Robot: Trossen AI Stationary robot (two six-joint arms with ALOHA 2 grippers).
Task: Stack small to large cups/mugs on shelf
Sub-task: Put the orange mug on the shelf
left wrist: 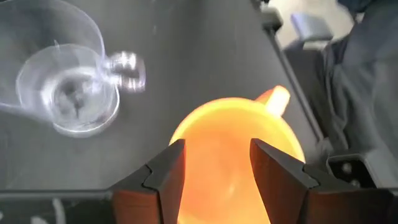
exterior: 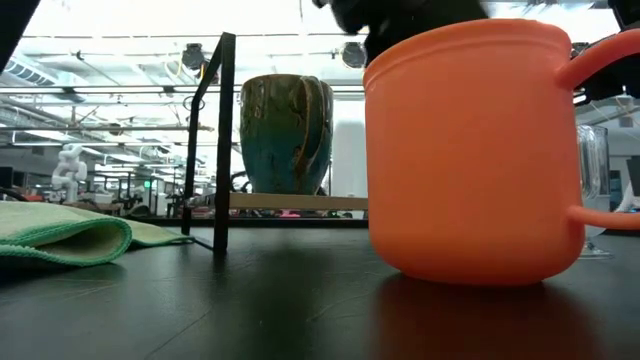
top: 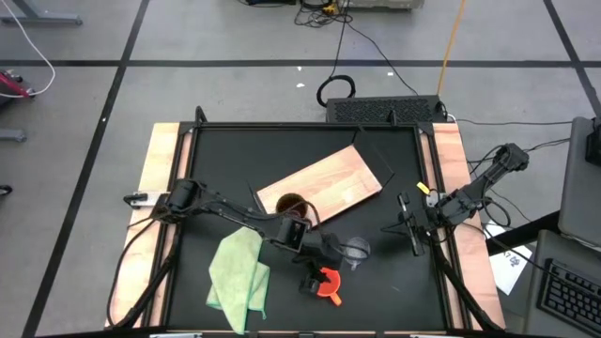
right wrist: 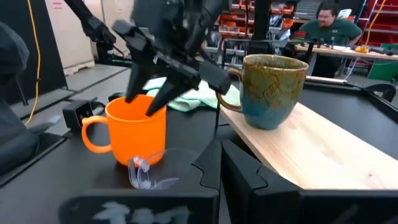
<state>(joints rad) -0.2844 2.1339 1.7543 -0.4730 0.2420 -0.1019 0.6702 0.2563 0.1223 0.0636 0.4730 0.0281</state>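
Observation:
The orange-red mug [top: 328,284] stands upright on the black table near its front edge, handle [left wrist: 277,99] turned away from my left arm. My left gripper [left wrist: 214,152] hovers open right over the mug's mouth, fingers pointing down [right wrist: 149,99]. The small clear glass cup [top: 357,249] stands on the table just beyond the mug. The brown mug [top: 291,204] stands upright on the light-wood shelf [top: 338,183], at its left end. My right gripper [top: 413,239] waits shut at the table's right side, touching nothing. My left gripper comes at the orange-red mug's rim [left wrist: 186,127] from above with open fingers. I cannot tell whether a fingertip [right wrist: 155,107] touches the rim or dips inside. The mug rests with its base on the table [exterior: 470,270].
A light green cloth [top: 237,272] lies crumpled on the table's near left part. A thin black frame [exterior: 222,140] stands around the table's edge. A person [right wrist: 329,25] sits at a bench in the room behind. Bare tabletop lies between the glass cup and my right gripper.

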